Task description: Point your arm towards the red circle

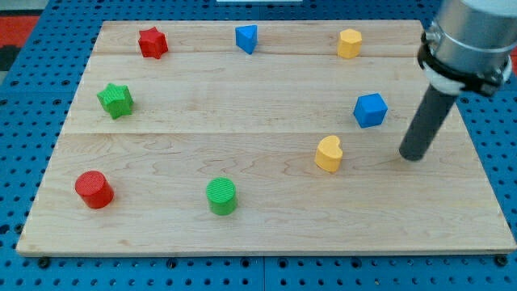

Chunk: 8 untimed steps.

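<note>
Currently my tip [413,156], a gripperless rod, is right of the yellow heart [329,153], far from the red circle [94,189].

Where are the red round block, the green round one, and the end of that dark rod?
red circle [94,188]: camera view, on its ribbed side.
green circle [221,196]: camera view, on its side wall.
my tip [412,156]: camera view, rod's very end, right of the yellow heart [329,153].

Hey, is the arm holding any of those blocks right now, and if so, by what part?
Nothing is held. My tip is free, right of the yellow heart, below the blue cube.
</note>
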Each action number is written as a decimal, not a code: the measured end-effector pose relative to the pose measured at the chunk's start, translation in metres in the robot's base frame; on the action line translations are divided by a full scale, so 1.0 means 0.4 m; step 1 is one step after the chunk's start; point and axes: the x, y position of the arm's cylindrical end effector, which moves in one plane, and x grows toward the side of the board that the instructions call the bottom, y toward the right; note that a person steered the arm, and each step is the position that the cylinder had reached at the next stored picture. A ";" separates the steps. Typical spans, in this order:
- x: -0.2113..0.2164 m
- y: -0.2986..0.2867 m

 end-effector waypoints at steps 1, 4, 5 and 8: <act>0.162 0.000; 0.282 -0.240; 0.284 -0.388; 0.229 -0.920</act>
